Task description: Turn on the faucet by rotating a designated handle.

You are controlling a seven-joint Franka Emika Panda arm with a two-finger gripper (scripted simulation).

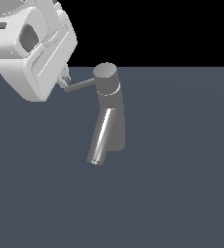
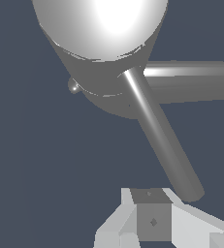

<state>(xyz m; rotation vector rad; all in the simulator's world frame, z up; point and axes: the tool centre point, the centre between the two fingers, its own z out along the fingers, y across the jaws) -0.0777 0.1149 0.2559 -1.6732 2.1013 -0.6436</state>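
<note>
Dark slate-blue tabletop (image 1: pixel 181 193) fills the lower part of the exterior view, flat and plain, with a black background above its far edge. On it stands the grey metallic faucet with a tapered upright body (image 1: pixel 114 121), a little toward the exterior view's left of the middle. Its round cylindrical cap (image 1: pixel 105 77) sits on top, and a shiny slanted tube spout (image 1: pixel 100 140) runs down from the body toward the tabletop. From the side of the cap a thin, short dark-grey rod handle (image 1: pixel 79 85) sticks out toward the exterior view's left, tilted slightly downward at its free end.

The white arm housing (image 1: pixel 33 48) comes in from the upper corner on the exterior view's left. Its pincer (image 1: pixel 64 81) is right at the free end of the handle, seemingly touching it. In the wrist view the cap (image 2: pixel 104 29) looms large and bright, the handle (image 2: pixel 162 140) runs out from it, and its tip ends just beside a grey finger pad (image 2: pixel 152 220) of the pincer (image 2: pixel 154 227). The spout (image 2: pixel 196 80) runs off sideways behind it. Only one pad shows clearly, so I cannot tell whether the pincer is spread or pressed together; nothing is visibly pinched between its fingers.
</note>
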